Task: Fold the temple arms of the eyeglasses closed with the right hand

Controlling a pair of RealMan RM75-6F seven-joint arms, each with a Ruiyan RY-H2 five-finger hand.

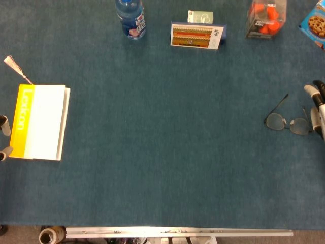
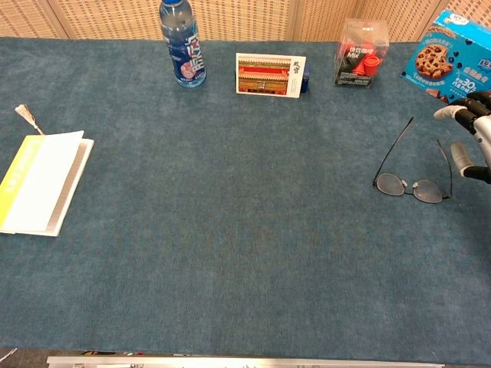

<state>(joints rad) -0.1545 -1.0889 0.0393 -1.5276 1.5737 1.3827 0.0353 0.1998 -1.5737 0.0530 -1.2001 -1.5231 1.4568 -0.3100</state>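
Standing along the far table edge: clear box [image 2: 360, 54] holding orange pieces, cookie box [image 2: 451, 55], bottle [image 2: 181, 42]. Lying near the right edge, temples unfolded: eyeglasses [image 2: 413, 172]. Hovering just beside them, fingers apart, holding nothing: right hand [image 2: 469, 139].

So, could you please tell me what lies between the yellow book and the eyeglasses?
Nothing: only bare blue table cloth lies between the yellow book and the eyeglasses. The head view shows the whole stretch, and the chest view agrees.
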